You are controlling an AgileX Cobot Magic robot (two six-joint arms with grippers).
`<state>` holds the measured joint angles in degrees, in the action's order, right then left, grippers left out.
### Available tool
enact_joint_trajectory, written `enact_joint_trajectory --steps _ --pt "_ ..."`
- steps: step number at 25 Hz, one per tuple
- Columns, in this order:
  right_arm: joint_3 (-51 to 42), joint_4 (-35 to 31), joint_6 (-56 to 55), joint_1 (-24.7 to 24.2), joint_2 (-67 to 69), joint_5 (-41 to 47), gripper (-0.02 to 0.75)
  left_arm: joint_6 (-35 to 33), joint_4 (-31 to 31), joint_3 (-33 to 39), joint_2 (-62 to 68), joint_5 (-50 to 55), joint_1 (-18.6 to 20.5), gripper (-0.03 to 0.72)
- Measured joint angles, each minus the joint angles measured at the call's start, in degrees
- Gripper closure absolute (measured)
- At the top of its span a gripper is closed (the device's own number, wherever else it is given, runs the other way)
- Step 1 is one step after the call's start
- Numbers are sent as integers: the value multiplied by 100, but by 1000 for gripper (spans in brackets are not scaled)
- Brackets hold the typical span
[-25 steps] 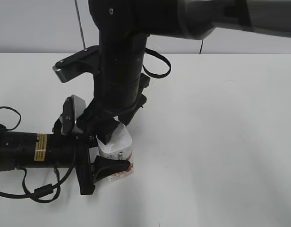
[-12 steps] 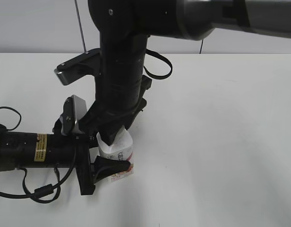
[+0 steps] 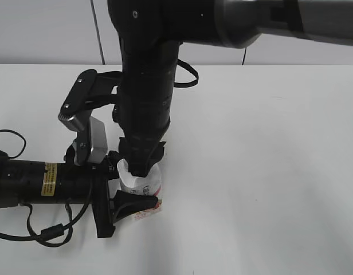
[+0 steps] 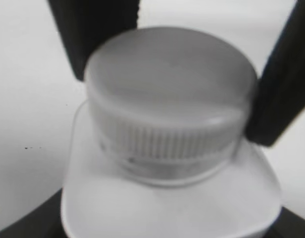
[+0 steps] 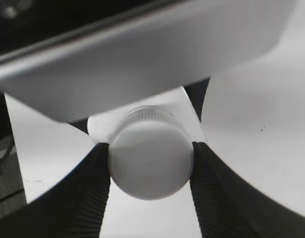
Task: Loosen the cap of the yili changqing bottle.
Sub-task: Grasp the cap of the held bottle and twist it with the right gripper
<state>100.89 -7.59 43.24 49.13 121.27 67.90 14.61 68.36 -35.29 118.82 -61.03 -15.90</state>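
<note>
The yili changqing bottle [image 3: 146, 183] stands on the white table, small and white with a red-pink label. My left gripper [image 3: 130, 182] reaches in from the left and is shut on the bottle's body; the white shoulders [image 4: 167, 208] fill the bottom of the left wrist view. The cap [image 4: 167, 94] is white with a ribbed rim. My right gripper [image 3: 139, 166] comes down from above and is shut on the cap [image 5: 150, 161], its black ribbed fingers [image 5: 90, 188] touching both sides. In the exterior view the right gripper hides the cap.
The white table [image 3: 268, 172] stretches out to the right and front of the bottle. Black cables [image 3: 10, 143] loop beside the left arm at the left edge. A thin rod [image 3: 97, 34] stands at the back against the wall.
The right wrist has turned about the bottle's axis: its camera bracket swung down and round to the left. The right jaws closed a little onto the cap. The left arm and bottle kept still.
</note>
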Motion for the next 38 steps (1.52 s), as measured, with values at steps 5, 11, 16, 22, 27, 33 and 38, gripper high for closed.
enact_joint_trajectory --steps 5,11,16,22,27,33,38 --pt "0 11 991 0 0 -155 342 12 -11 0 0 0 0 250" --pt "0 40 1851 -6 0 -402 342 23 -123 0 0 0 17 251" --pt "0 41 2003 -6 0 -471 342 23 -170 0 0 5 23 251" --pt "0 30 1944 -6 0 -377 342 12 -140 0 0 5 23 251" --pt "0 -36 1407 -6 -7 -328 283 12 -114 0 0 5 17 253" --pt "0 -106 959 5 -306 -99 171 17 -103 0 0 11 11 259" --pt "0 -120 375 5 -514 141 171 17 -98 0 0 11 11 260"
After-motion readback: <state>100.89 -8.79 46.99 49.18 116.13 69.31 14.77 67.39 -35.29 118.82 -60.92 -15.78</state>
